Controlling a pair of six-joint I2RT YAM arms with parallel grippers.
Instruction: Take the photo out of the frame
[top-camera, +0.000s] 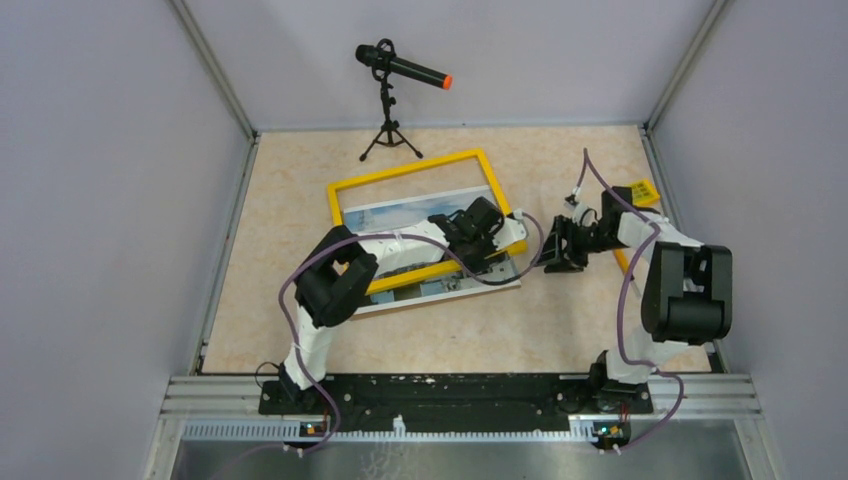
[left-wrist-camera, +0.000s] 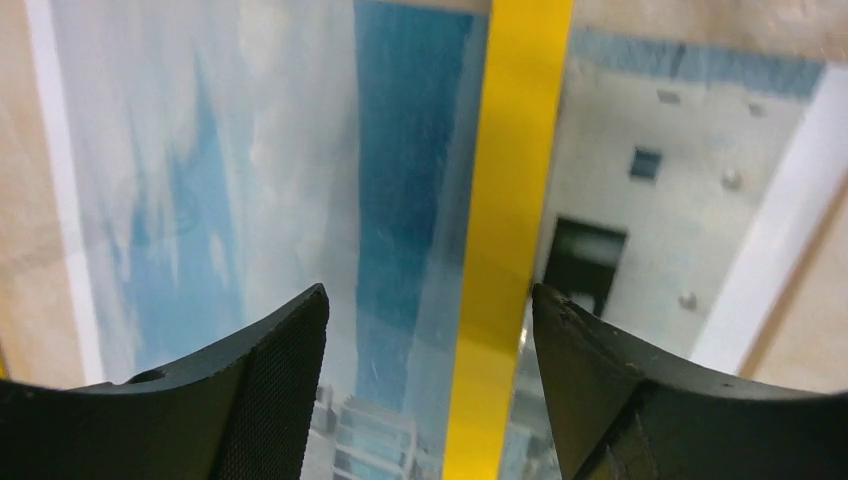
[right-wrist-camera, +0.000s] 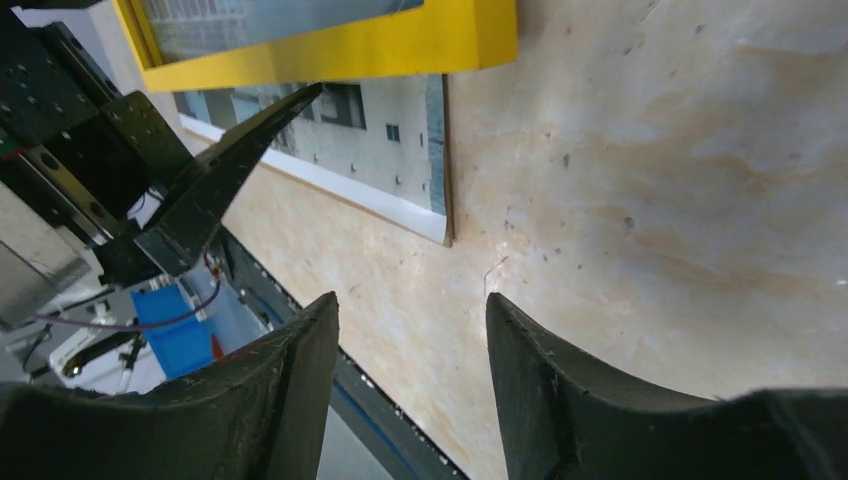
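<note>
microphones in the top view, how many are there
1. The microphone stands on a small black tripod at the far side of the table, behind the frame. No other shows, and little of the table is hidden.

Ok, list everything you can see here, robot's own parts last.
frame: one, yellow, centre, lying askew over the photo
photo: one, blue sky and white building, under the frame, near edge sticking out
microphone: one, black with orange tip, on a tripod at the far edge
block: one, yellow, far right
table: one, beige
left arm: one, white and black, jaws open astride the frame's near bar
right arm: one, white and black, jaws open over bare table by the photo's corner
</note>
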